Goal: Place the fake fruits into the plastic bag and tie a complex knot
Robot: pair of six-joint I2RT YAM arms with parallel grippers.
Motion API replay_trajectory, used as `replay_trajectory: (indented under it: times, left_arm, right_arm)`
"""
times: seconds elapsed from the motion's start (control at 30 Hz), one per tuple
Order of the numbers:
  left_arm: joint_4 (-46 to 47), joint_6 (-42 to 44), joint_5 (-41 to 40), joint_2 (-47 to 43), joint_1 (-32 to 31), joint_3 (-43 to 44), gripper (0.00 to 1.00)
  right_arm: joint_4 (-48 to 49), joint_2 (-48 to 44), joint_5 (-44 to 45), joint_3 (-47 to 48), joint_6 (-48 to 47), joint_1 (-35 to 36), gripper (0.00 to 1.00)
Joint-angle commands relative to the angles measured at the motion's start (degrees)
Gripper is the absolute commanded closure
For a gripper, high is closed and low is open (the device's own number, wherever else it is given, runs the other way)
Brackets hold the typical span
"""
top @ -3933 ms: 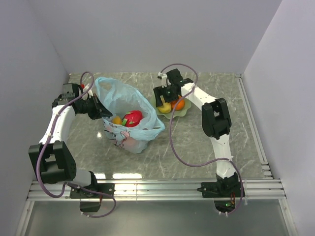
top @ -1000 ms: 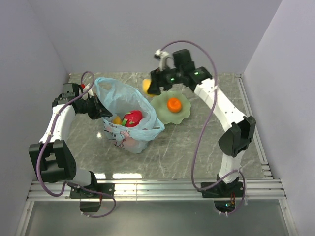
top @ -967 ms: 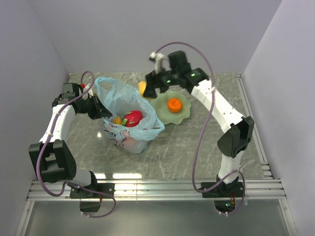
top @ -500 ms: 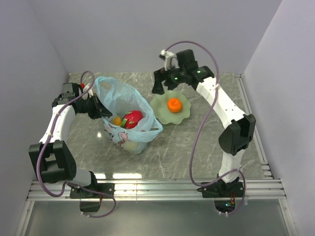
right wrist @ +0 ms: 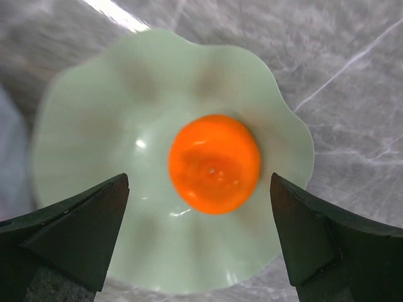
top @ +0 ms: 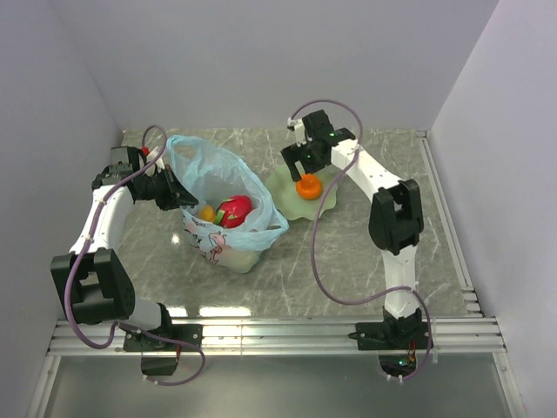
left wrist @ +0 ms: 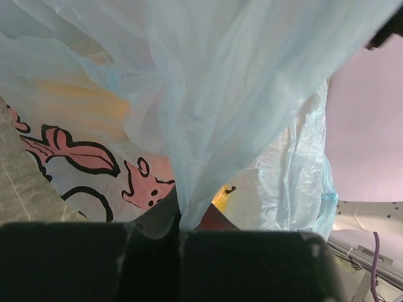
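The tabletop (top: 348,252) is grey and marble-patterned. Plain pale walls (top: 261,61) enclose three sides. A ribbed metal rail (top: 278,335) borders the near edge.

Light-blue translucent plastic bag (top: 205,171), upright with its mouth open, cartoon print on the near side. Inside it, a pink-red fruit (top: 233,211) and a small orange fruit (top: 207,212) sit side by side. A glossy orange ball (top: 307,185) lies apart, right of the bag.

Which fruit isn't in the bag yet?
The glossy orange plastic ball, alone on the pale green wavy-edged plate; the other fruits lie inside the light-blue plastic bag.
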Motion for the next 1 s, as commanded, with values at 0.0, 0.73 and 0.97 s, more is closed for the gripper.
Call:
replay_trajectory:
  times: [0.0, 0.73, 0.97]
  left_arm:
    - [1.0, 0.8, -0.1, -1.0, 0.3, -0.1, 1.00]
    - [0.5, 2.2, -0.4, 0.3, 0.2, 1.0, 1.00]
    - [0.6, 2.7, 0.1, 0.3, 0.2, 1.1, 1.00]
  right_arm:
    - [0.3, 1.8, 4.9, 1.0, -2.6, 0.3, 0.00]
    - [-1.8, 8.1, 2.6, -1.5, -1.9, 0.6, 0.00]
    - [-3.6, 4.0, 0.3, 2.4, -1.1, 0.6, 0.22]
